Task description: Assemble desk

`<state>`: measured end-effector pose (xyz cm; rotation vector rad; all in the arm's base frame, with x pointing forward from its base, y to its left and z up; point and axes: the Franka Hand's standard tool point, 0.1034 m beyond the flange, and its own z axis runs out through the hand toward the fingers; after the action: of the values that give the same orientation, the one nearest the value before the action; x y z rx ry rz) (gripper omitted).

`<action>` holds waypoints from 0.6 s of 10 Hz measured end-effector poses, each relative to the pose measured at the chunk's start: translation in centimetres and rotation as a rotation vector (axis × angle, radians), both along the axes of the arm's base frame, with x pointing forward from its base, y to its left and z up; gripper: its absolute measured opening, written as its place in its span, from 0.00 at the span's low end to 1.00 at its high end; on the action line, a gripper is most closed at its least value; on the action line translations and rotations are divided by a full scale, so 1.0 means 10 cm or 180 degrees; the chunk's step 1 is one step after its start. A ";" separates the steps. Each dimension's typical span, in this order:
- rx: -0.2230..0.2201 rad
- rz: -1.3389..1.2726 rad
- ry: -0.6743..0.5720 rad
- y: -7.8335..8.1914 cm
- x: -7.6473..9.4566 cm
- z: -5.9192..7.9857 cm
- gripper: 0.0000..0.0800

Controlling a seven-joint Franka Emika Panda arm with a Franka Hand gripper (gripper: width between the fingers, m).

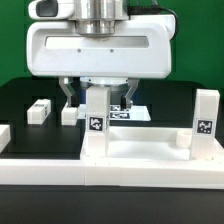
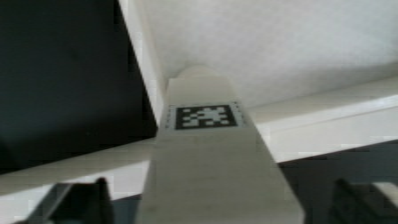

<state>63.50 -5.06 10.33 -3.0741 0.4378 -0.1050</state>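
The desk panel (image 1: 140, 148), white and rimmed, lies flat at the front. Two white legs stand upright on it: one (image 1: 96, 122) near the middle with its tag facing the camera, and one (image 1: 207, 120) at the exterior view's right. My gripper (image 1: 98, 100) is directly above the middle leg. It is open, with one finger on each side of the leg and a gap between each finger and the leg. In the wrist view the tagged leg (image 2: 206, 140) runs up between the dark fingers (image 2: 80, 200) of my gripper (image 2: 222, 205), over the panel (image 2: 267, 40).
Two loose white legs (image 1: 38, 110) (image 1: 68, 114) lie on the black table at the exterior view's left. The marker board (image 1: 128, 113) lies behind the gripper. A white border rail (image 1: 110, 185) runs along the front, and another (image 1: 4, 136) is at the left edge.
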 end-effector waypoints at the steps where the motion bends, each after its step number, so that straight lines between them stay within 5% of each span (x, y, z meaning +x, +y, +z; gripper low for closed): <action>1: 0.0006 -0.0055 0.0001 0.00 0.00 0.00 0.55; 2: 0.0026 -0.0333 0.0010 0.00 0.00 0.00 0.36; 6: 0.0075 -0.1093 0.0030 -0.03 -0.01 -0.01 0.36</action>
<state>63.44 -5.36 10.24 -2.9447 0.9551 -0.0930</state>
